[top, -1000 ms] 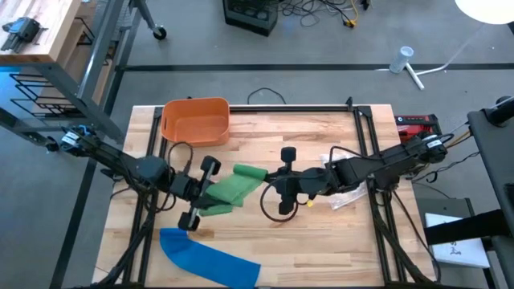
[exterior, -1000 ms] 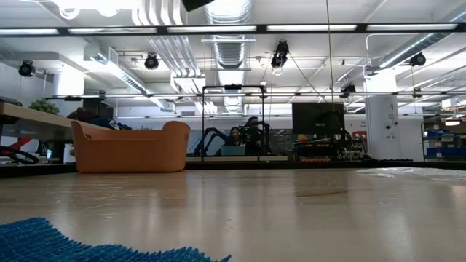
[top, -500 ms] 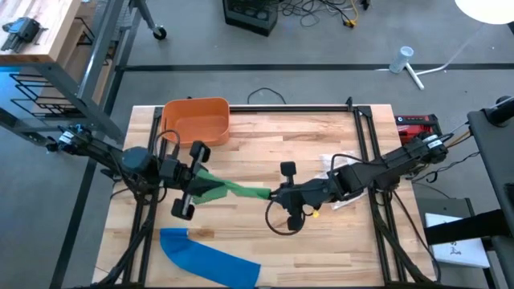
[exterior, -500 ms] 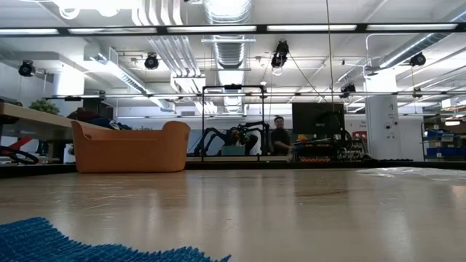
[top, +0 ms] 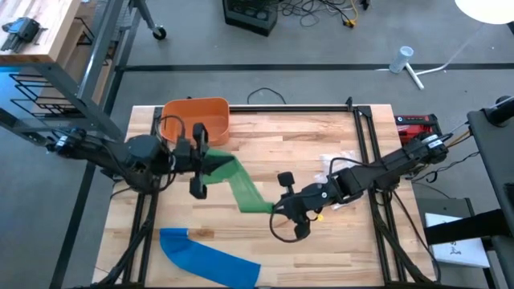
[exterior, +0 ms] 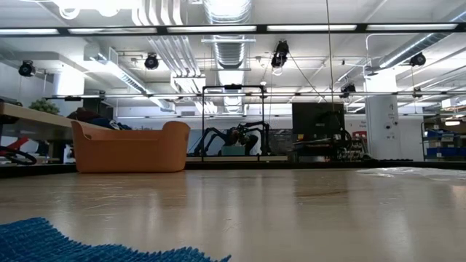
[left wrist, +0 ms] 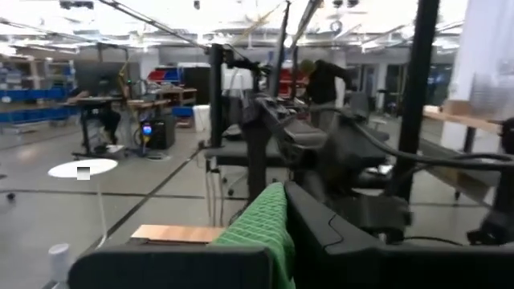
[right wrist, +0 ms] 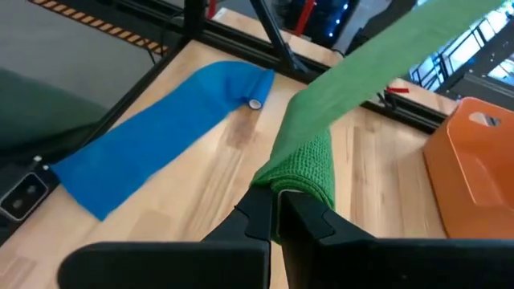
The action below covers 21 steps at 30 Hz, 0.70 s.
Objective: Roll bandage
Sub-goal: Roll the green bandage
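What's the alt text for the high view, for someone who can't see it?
Seen from above, two dark robot arms stretch a green bandage between them over a wooden table, the left gripper shut on one end and the right gripper shut on the other. An orange bin sits at the far left corner, a blue bandage at the near edge.

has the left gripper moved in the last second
Yes. In the high view the left gripper, shut on the green bandage, has swung up toward the orange bin, away from the blue bandage.
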### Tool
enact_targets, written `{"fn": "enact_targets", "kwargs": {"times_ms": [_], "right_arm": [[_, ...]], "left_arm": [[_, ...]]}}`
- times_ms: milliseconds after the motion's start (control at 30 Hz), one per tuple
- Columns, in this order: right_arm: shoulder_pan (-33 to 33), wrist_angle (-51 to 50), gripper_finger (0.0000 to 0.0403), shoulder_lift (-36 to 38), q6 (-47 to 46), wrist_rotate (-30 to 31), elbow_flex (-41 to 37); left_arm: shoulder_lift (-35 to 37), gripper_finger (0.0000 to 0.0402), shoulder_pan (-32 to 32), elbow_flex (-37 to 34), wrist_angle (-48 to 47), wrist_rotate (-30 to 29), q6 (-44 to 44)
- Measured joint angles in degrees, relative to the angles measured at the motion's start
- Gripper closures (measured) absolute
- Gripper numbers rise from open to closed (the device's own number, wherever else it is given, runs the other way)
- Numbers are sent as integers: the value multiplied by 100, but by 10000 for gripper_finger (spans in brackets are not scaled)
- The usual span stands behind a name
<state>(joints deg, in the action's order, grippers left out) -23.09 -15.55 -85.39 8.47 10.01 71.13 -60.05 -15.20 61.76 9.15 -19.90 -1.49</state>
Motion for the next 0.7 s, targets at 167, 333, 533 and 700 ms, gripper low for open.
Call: {"fn": "enact_targets", "kwargs": {"times_ms": [167,333,533,700], "right_arm": [[-22,11,401,10,-93,3,-26],[-74,26,401,9,-126,-69,-33],[-126,267,401,-10,-118,-418,-48],[-146,429,401,-23,-142,-510,-59]], "left_arm": [[4,401,213,381,-489,17,48],[-20,401,301,635,-990,15,110],[-148,401,360,655,-1253,-13,254],[-324,401,365,585,-1557,-44,245]]}}
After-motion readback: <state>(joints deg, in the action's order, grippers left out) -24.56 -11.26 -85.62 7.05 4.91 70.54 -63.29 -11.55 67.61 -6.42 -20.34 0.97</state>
